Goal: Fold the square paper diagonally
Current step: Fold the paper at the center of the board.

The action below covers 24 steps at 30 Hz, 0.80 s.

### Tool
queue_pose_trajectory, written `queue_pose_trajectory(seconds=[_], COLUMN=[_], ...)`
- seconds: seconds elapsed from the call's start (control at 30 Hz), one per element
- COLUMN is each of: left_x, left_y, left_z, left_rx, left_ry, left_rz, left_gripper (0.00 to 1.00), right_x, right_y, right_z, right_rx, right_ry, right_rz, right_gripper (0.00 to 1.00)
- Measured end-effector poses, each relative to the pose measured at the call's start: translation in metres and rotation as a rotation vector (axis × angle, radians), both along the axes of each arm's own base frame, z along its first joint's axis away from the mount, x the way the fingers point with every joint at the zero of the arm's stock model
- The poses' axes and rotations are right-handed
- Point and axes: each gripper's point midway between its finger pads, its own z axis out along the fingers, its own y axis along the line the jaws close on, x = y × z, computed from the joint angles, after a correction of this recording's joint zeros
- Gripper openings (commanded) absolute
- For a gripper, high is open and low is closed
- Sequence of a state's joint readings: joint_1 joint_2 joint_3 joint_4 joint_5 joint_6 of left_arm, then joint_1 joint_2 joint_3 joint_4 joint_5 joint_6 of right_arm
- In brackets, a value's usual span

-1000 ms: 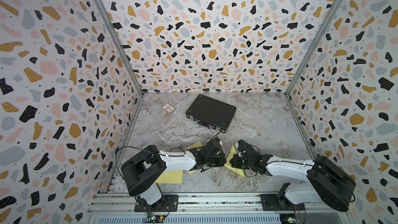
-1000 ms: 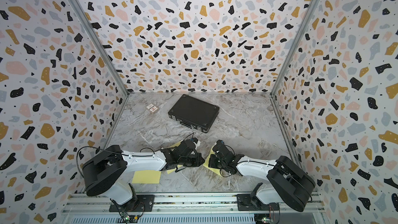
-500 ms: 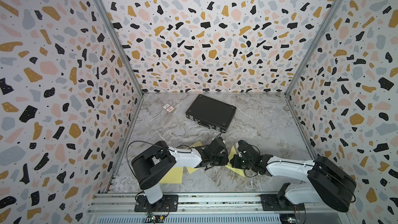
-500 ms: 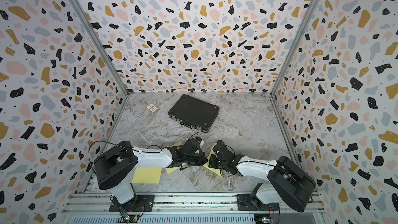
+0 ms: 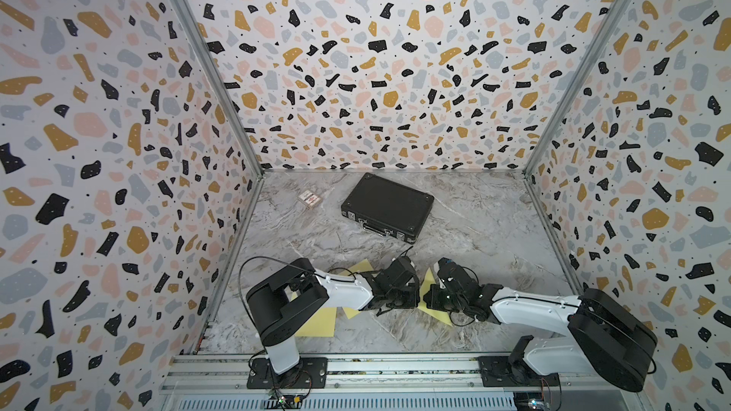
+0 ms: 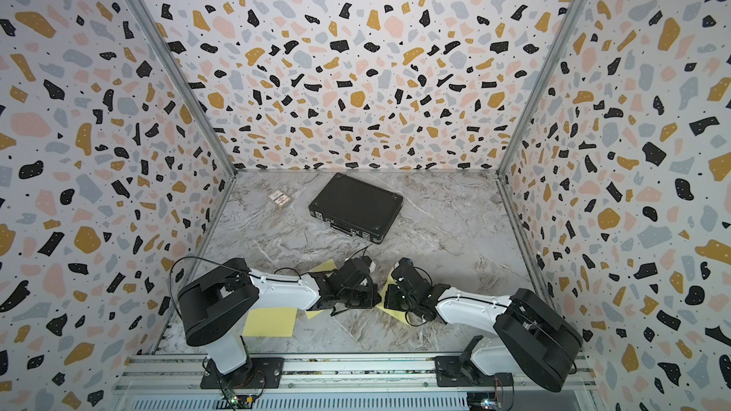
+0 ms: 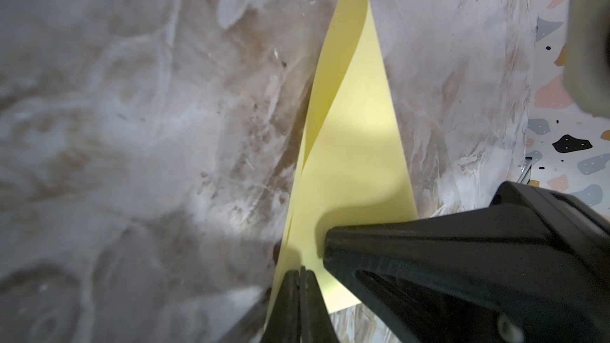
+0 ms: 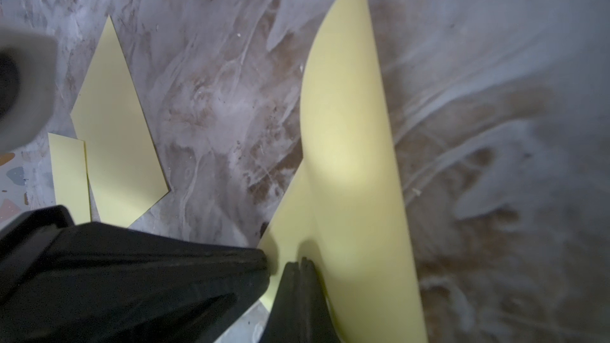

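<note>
**Bimanual folding cell, top and wrist views.** The 2 arms are reaching inward, low over the marble table (image 5: 474, 231), and are meeting near its front edge, roughly midway across. The square paper (image 7: 356, 160), pale yellow, is lying there between them. In both top views only slivers of it are showing around the gripper bodies.

In the left wrist view the paper is showing 2 layers. An upper flap is curling over a lower layer, its free edge is arching clear of the table, and the fold is not pressed flat.

The left gripper (image 7: 299, 280) is clenched, jaws together with no gap, and its tips are sitting at the paper's near edge. Whether a layer is caught between them cannot be told. The right gripper (image 8: 301, 268) is likewise clenched, its tips resting where the raised flap is meeting the lower layer, and a pinch cannot be confirmed here either. The 2 grippers are standing just beside each other, each appearing in the other's wrist view.

A second sheet (image 8: 115, 127) is lying flat, partly under the left forearm. A third sheet (image 5: 316, 322) is lying partly hidden by the left arm's shoulder. A closed black case (image 5: 387, 207) and a small packet (image 5: 309, 199) are lying well apart from the arms, toward the back wall.
</note>
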State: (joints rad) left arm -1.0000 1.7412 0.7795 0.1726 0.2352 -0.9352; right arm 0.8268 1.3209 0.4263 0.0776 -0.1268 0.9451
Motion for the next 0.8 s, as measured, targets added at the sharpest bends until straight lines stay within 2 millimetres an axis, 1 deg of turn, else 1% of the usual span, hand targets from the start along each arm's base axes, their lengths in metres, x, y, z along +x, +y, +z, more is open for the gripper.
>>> queue_pose_trajectory(seconds=[0.8], left_x=[-0.0057], left_y=[-0.004], left_z=[0.0016], left_rx=[-0.009], left_ry=[0.006], left_rz=[-0.024], left_gripper=[0.09], right_x=[-0.0007], right_y=[0.0004], right_z=[0.0], right_rx=[0.002], right_ry=[0.003], right_rz=[0.003], right_gripper=[0.0])
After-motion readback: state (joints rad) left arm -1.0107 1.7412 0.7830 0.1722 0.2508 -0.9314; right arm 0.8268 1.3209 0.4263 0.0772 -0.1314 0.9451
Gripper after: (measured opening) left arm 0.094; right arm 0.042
